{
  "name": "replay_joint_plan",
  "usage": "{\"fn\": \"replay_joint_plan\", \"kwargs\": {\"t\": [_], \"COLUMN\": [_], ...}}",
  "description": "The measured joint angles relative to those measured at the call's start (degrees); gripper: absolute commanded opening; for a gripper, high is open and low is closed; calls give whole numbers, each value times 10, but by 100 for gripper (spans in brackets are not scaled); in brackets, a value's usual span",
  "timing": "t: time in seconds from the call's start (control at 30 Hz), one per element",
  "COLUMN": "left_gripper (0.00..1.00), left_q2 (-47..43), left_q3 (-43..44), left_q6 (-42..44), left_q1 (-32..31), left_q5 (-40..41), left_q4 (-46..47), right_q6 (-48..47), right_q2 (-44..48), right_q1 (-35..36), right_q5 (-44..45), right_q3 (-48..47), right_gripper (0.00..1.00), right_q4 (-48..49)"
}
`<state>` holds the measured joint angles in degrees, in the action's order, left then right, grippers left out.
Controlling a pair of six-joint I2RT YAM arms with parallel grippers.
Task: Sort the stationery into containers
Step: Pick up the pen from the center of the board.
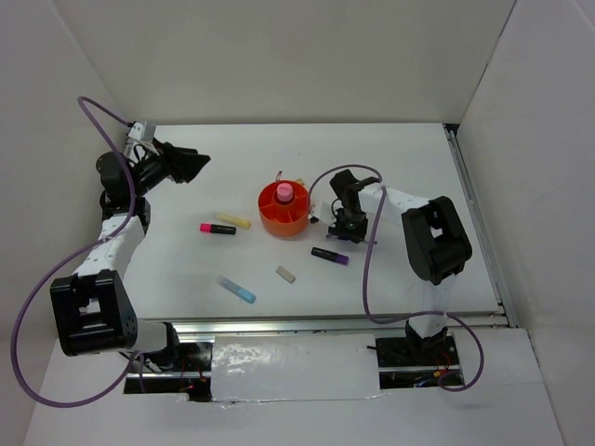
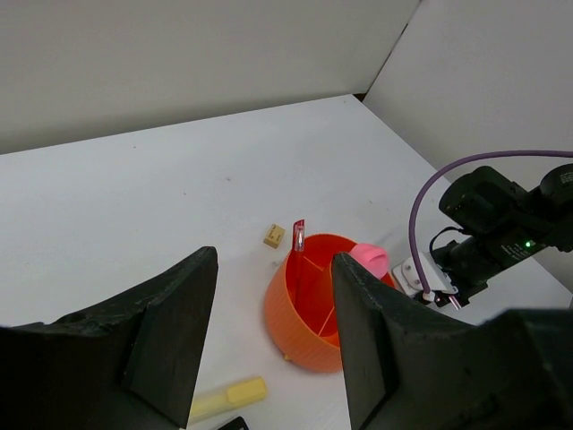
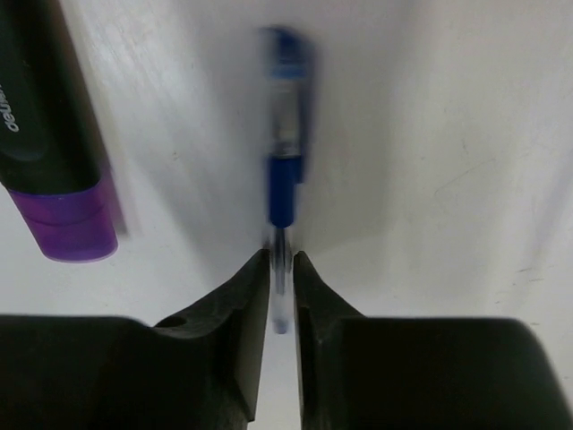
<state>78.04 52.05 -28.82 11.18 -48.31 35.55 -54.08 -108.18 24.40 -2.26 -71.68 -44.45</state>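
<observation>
The round orange organizer (image 1: 284,219) stands mid-table, with the pink cylinder (image 1: 285,192) in its central cup and a red pen (image 2: 298,235) upright in a compartment. My right gripper (image 1: 346,223) is just right of it, low over the table, shut on the thin blue pen (image 3: 286,179). The purple-black marker (image 1: 330,255) lies beside it. The yellow marker (image 1: 232,221), the pink-black marker (image 1: 217,229), the light blue marker (image 1: 237,290) and the grey-white eraser (image 1: 285,274) lie on the table. My left gripper (image 1: 191,165) is open and empty at the back left.
A small tan block (image 2: 274,236) lies behind the organizer. White walls enclose the table at the back and both sides. A purple cable (image 1: 370,251) loops by the right arm.
</observation>
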Motion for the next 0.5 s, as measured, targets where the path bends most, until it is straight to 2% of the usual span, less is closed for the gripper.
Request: {"fn": "replay_joint_plan", "kwargs": {"t": [0.13, 0.37, 0.47, 0.5], "left_gripper": [66, 66, 66, 66], "left_q2": [0, 0, 0, 0], "left_q3": [-2, -8, -9, -9], "left_q6": [-1, -1, -1, 0], "left_q1": [0, 0, 0, 0], "left_q5": [0, 0, 0, 0], "left_q4": [1, 0, 0, 0], "right_q6": [1, 3, 12, 19], "right_q2": [-1, -1, -3, -6], "right_q1": [-11, -40, -53, -56], "right_q5": [-1, 12, 26, 31], "right_q3": [0, 1, 0, -2], "right_gripper": [15, 11, 20, 34], "right_q4": [-15, -39, -61, -68]}}
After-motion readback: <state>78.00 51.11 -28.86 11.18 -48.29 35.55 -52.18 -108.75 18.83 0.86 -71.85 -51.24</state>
